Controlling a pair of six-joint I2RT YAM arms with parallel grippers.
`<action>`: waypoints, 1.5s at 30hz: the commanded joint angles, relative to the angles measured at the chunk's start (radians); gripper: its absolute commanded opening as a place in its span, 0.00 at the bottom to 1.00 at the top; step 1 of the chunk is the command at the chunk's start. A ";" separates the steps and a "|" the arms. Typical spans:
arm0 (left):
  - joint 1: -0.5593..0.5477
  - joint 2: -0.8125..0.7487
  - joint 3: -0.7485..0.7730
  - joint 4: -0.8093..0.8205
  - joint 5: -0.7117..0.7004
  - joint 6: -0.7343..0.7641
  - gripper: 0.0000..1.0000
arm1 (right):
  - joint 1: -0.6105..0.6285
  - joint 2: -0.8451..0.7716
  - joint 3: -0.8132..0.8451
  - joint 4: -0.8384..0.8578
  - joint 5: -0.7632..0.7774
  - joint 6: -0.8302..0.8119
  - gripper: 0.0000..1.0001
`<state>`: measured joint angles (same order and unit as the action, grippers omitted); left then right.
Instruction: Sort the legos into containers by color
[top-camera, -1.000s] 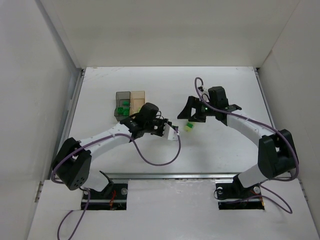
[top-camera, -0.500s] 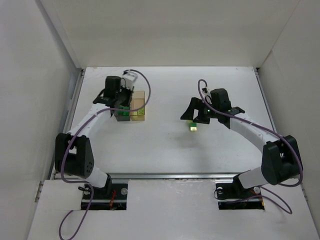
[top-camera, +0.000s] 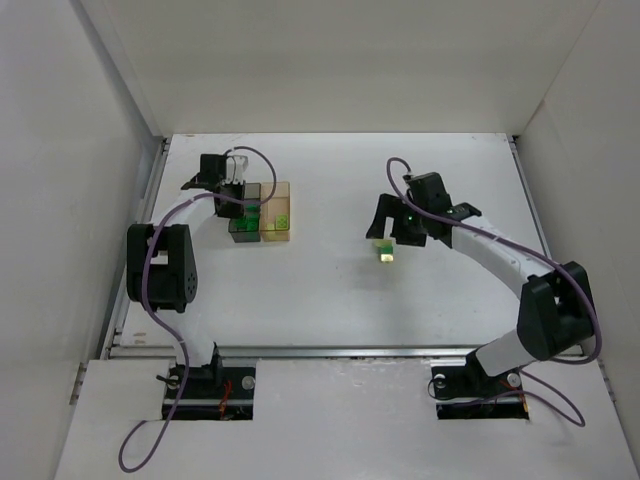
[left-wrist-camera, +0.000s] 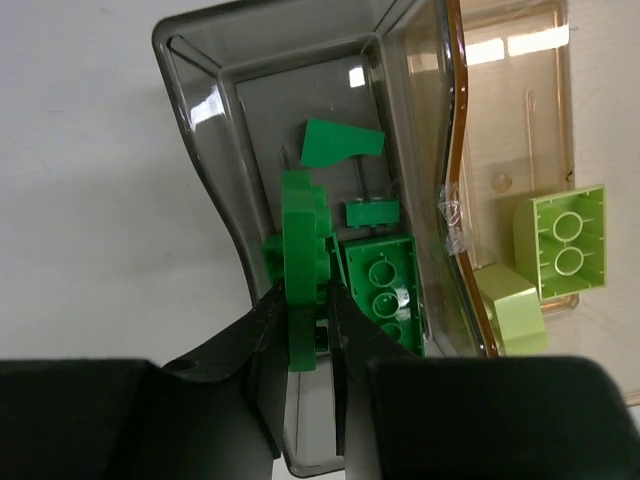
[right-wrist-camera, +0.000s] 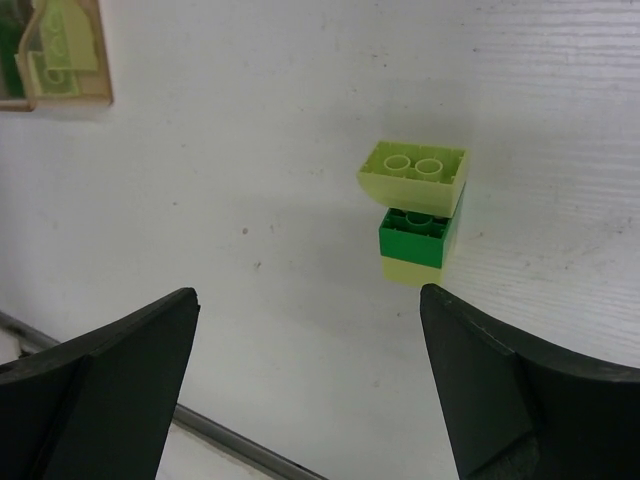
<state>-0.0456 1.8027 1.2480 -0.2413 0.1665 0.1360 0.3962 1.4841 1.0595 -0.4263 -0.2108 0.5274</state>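
Green brick (left-wrist-camera: 298, 230) pinched in your left gripper (left-wrist-camera: 305, 320) hangs over the grey container (left-wrist-camera: 200, 130), upper left — where greens belong; your right gripper (right-wrist-camera: 308, 300) gapes empty, framing the mixed stack (right-wrist-camera: 415, 215).

Top camera looks down over the whole bench (top-camera: 330, 300); each wrist camera looks down from close, the left sharing the containers (top-camera: 275, 193) with it

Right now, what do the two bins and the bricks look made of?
Grey bin and amber bin: probably rigid tinted plastic, glossy, with see-through walls and bright glints. Green brick and the stack: probably moulded opaque plastic, smooth, crisp studs.
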 joint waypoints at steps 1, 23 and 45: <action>0.001 -0.045 0.025 0.000 0.040 -0.003 0.00 | 0.044 0.021 0.066 -0.088 0.129 -0.030 0.97; -0.052 -0.193 0.005 0.008 0.036 0.106 0.82 | 0.105 0.263 0.189 -0.154 0.269 -0.109 0.90; -0.083 -0.470 0.021 0.087 0.454 0.423 1.00 | 0.139 0.196 0.041 0.041 0.202 -0.185 0.00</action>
<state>-0.1162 1.3472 1.2552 -0.0460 0.3714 0.3611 0.5240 1.7542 1.1423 -0.4690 0.0681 0.3882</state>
